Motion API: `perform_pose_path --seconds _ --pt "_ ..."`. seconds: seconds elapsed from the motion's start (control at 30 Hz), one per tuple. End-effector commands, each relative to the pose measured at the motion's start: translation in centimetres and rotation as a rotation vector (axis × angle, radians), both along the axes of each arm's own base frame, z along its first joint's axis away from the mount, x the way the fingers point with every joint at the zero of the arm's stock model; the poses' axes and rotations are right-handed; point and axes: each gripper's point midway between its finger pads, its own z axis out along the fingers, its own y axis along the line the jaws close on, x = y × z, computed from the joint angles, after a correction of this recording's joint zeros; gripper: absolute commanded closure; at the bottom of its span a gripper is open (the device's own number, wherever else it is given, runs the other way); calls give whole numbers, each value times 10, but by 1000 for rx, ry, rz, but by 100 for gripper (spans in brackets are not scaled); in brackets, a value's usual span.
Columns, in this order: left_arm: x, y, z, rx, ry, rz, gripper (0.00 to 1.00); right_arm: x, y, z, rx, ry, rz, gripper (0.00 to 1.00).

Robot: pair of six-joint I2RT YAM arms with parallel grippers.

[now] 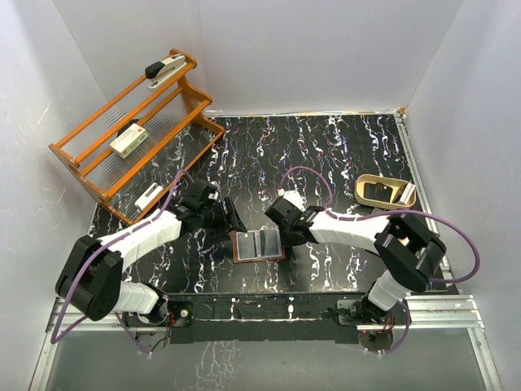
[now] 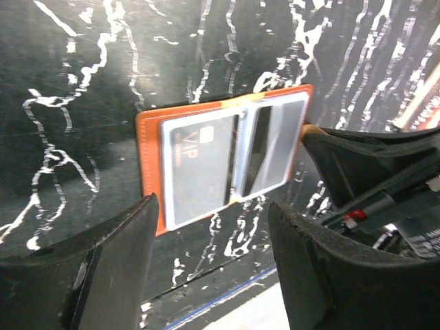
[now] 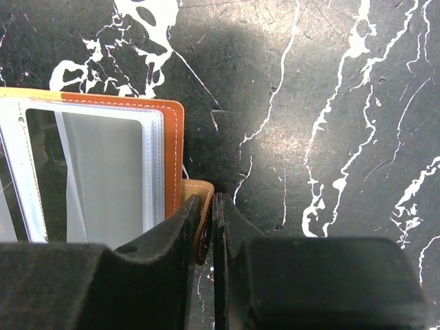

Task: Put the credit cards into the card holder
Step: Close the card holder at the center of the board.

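Overhead view only: the counter (image 1: 342, 147), a glossy black slab with white marbling, carries an orange wooden rack (image 1: 84, 177) with clear ribbed shelves, well beyond the left tool (image 2: 212, 220). A tan curved loop object (image 1: 370, 181) lies well out past the right tool (image 3: 214, 206). On the rack are a stapler (image 1: 165, 67) and a white-and-green box (image 1: 129, 142). None of these items appears in either wrist view. The card holder (image 1: 257, 244) lies spread open and flat on the counter between the two tools. From above, its contents cannot be read. The left wrist view supplies this detail: orange-brown stitched leather with clear plastic sleeves bordered in white, directly ahead of the left tool. One dark credit card (image 2: 199, 165) lettered "VIP" sits in the sleeve farther from the right tool. The neighbouring sleeve appears translucent, and whether it holds anything cannot be told. The left tool's thick black fingers stand well apart, holding nothing. The right wrist view shows the small rounded snap tab (image 3: 203, 189) of tan leather. The right tool's fingers are drawn nearly together and pinch the tab at the narrow slit between them, at the holder's edge.
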Motion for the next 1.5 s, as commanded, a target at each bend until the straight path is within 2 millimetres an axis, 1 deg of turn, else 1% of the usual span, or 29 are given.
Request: perform_pose_path --seconds 0.0,0.1,0.27,0.33,0.4,0.5,0.63,0.77,0.8,0.9,1.0,1.1,1.27,1.4,1.47 --pt "-4 27 -17 158 14 -14 35 -6 17 -6 78 27 17 88" --pt "-5 26 -31 170 44 -19 33 -7 16 -7 82 26 18 88" --pt "-6 15 -44 107 58 -26 29 -11 21 -10 108 36 22 88" --pt "-7 15 -51 107 77 -15 29 -13 25 -11 118 38 27 88" --pt "-9 13 -54 91 91 -13 29 -14 27 -10 122 37 32 88" --pt "-13 6 -52 37 102 -7 29 -15 28 -9 126 33 34 88" --pt "-15 0 -40 -19 111 11 29 -14 28 -8 129 28 34 88" --pt "-13 -13 -12 -126 94 26 29 -16 28 -10 132 30 36 88" --pt "-11 -17 0 -164 74 30 30 -16 28 -10 131 31 36 88" --pt "-9 -24 24 -240 39 41 30 -16 28 -11 134 33 36 88" --pt "-9 -30 37 -306 22 45 31 -17 29 -11 138 35 38 88" --pt "-10 -36 40 -357 30 42 32 -17 30 -12 142 37 38 88" --pt "-12 -43 36 -386 34 14 34 -18 32 -10 155 36 37 88" --pt "-14 -51 31 -402 49 -17 44 -17 33 -6 161 28 38 87" --pt "-13 -55 30 -405 42 -27 46 -15 32 -2 159 17 35 84"
